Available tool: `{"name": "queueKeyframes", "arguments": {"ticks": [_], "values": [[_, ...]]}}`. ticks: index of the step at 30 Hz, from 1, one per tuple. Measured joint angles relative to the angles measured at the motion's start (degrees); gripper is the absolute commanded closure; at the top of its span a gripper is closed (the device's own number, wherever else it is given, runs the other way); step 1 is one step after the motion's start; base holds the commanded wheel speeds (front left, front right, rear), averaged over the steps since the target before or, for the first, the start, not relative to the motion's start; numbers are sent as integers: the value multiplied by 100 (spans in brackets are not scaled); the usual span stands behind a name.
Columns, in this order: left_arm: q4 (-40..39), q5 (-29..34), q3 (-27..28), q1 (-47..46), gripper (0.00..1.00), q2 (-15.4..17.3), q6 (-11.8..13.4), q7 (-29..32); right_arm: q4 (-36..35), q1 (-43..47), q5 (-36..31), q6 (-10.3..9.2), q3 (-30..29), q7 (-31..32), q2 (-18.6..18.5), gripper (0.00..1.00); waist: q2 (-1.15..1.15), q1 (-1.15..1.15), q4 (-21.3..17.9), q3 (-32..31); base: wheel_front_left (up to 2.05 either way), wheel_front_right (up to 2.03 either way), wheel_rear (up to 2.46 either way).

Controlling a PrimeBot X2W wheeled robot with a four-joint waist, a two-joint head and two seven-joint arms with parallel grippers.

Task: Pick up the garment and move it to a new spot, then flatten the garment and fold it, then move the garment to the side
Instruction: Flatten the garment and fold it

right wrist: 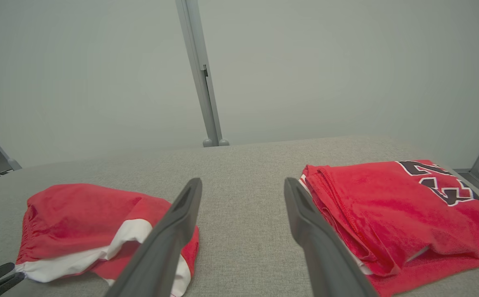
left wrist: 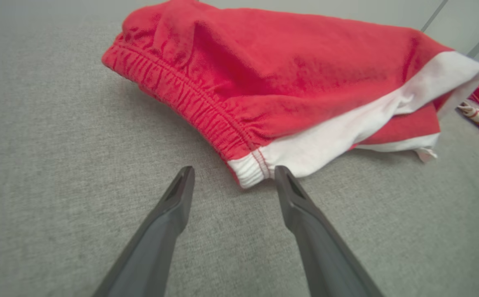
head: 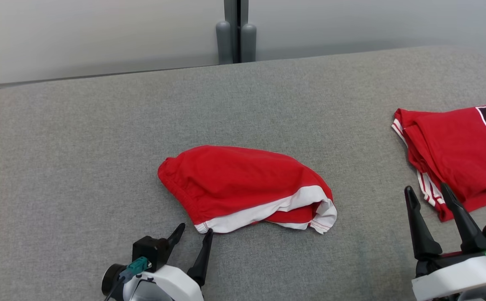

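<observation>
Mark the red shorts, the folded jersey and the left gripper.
red shorts (head: pixel 234 179): head view, red panel above the white stripe.
folded jersey (head: pixel 456 142): head view, plain red fabric left of the number.
left gripper (left wrist: pixel 234 170): left wrist view, midway between its open fingertips.

The garment (head: pixel 234 179) at frame centre is showing soft matt red cloth with a smooth white band. The surface (head: pixel 80 146) is looking like coarse grey woven fabric. The left pincer (left wrist: pixel 234 170) is showing smooth, matt dark plastic.
</observation>
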Motion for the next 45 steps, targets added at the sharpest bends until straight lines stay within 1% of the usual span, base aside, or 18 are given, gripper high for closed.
{"name": "queueKeyframes", "arguments": {"ticks": [6, 7, 8, 12, 16, 19, 22, 27, 28, 29, 30, 34, 36, 40, 42, 45], "values": [[531, -149, -47, -387, 0, -75, -201, -245, 240, -125, 30, 0, 31, -92, -10, 0, 0, 0, -6, 227, 0, 0, 0], [575, -166, -62, -445, 52, -84, -250, -279, 276, -166, 38, 0, 35, -100, -13, 0, 0, 0, -3, 261, 0, 0, 0], [627, -175, -83, -504, 100, -89, -291, -319, 336, -201, 46, 0, 40, -103, -15, 0, 0, 0, 0, 294, 0, 0, 0], [751, -222, -127, -625, 100, -135, -321, -450, 744, -206, 71, 0, 132, -140, -79, 0, 0, 0, 47, 385, 0, 0, 0], [811, -231, -230, -711, 100, -167, -353, -527, 1347, -247, 101, 0, 487, -193, -148, 0, 0, 0, 184, 459, 0, 0, 0], [837, -232, -320, -806, 100, -191, -393, -563, 1831, -466, 179, 0, 883, -237, -151, 0, 0, 0, 314, 522, 0, 0, 0], [869, -238, -425, -894, 100, -208, -402, -594, 2286, -667, 238, 1, 1156, -372, -104, 0, 0, 0, 464, 573, 0, 0, 0], [899, -300, -506, -969, 100, -218, -402, -645, 2899, -1002, 286, 1, 1305, -571, -92, 0, 0, 0, 642, 643, 0, 0, 0], [902, -313, -512, -969, 100, -220, -398, -647, 2977, -1046, 286, 1, 1318, -613, -92, 12, 0, 0, 657, 647, 0, 0, 0], [901, -331, -514, -968, 100, -221, -392, -651, 3033, -1082, 286, 1, 1337, -641, -89, 60, 0, 0, 663, 650, 0, 0, 0], [889, -338, -512, -968, 100, -221, -381, -653, 3110, -1123, 283, 0, 1337, -648, -92, 100, 0, 0, 664, 653, 0, 0, 0], [678, -268, -441, -967, 100, -202, -250, -669, 3118, -1196, 102, 9, 1258, -773, -232, 100, 0, 0, 660, 671, 0, 0, 0], [426, -218, -326, -960, 100, -114, -222, -669, 2991, -1197, 48, 8, 1103, -935, -327, 100, 0, 0, 651, 630, 0, 0, 0], [-381, -15, -100, -966, 100, 159, -104, -678, 2460, -1252, -70, 7, 821, -1047, -650, 100, 0, 0, 600, 504, 0, 0, 0], [-784, 96, -10, -968, 100, 324, 10, -678, 2117, -1285, -155, 8, 715, -1023, -787, 100, 0, 0, 564, 422, 0, 0, 0], [-1367, 152, 69, -973, 100, 526, 92, -583, 1560, -1407, -233, 8, 550, -901, -964, 100, 0, 0, 497, 284, 0, 0, 0]]}}
